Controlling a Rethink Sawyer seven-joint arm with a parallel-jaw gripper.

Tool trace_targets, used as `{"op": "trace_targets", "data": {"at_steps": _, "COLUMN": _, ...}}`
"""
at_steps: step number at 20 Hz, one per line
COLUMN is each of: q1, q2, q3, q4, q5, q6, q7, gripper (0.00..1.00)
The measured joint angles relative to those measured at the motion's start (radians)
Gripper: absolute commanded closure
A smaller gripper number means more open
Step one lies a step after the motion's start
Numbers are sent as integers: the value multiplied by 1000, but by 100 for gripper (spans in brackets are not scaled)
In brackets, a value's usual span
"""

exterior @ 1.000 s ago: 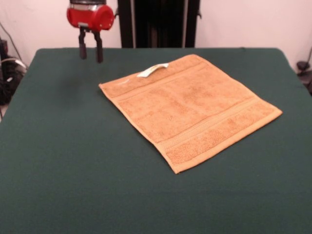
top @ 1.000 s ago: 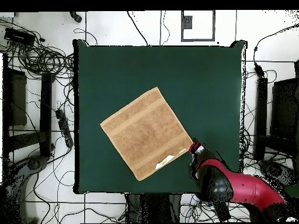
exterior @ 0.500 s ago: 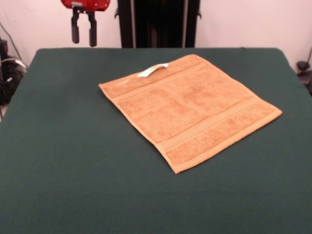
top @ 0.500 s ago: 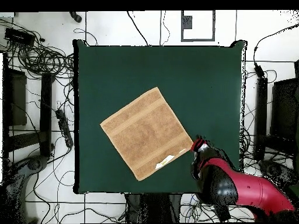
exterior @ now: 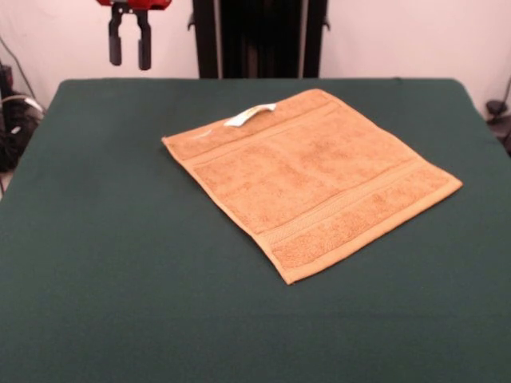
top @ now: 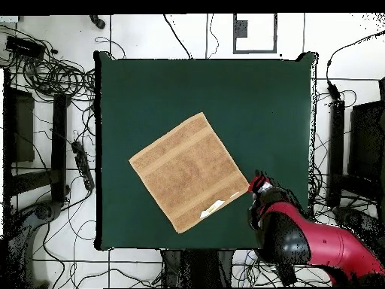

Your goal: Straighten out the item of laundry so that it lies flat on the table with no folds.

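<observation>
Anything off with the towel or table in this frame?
Nothing stands out. The towel lies flat and unfolded on the table, set diagonally to its edges, with its white tag sticking out from the far edge. The gripper hangs open, well clear.

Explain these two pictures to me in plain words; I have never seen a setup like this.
Both pictures show one moment from two cameras. One camera faces the robot across a large dark green felt-topped table; the other looks straight down from above, with the robot at the bottom. The machine is a red and black robot arm. Its gripper, a two-fingered claw, hangs open and empty above the table's far edge, touching nothing. On the table lies a small square tan-orange terry towel, spread flat and turned cornerwise, with no folds visible. A small white tag shows at the towel's edge nearest the robot.
</observation>
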Motion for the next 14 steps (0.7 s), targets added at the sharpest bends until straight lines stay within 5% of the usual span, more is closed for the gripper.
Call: {"op": "trace_targets", "data": {"at_steps": 14, "q1": -3, "q2": -11, "q3": 24, "q4": 5, "q5": 10, "q6": 1, "q7": 0, "gripper": 0}}
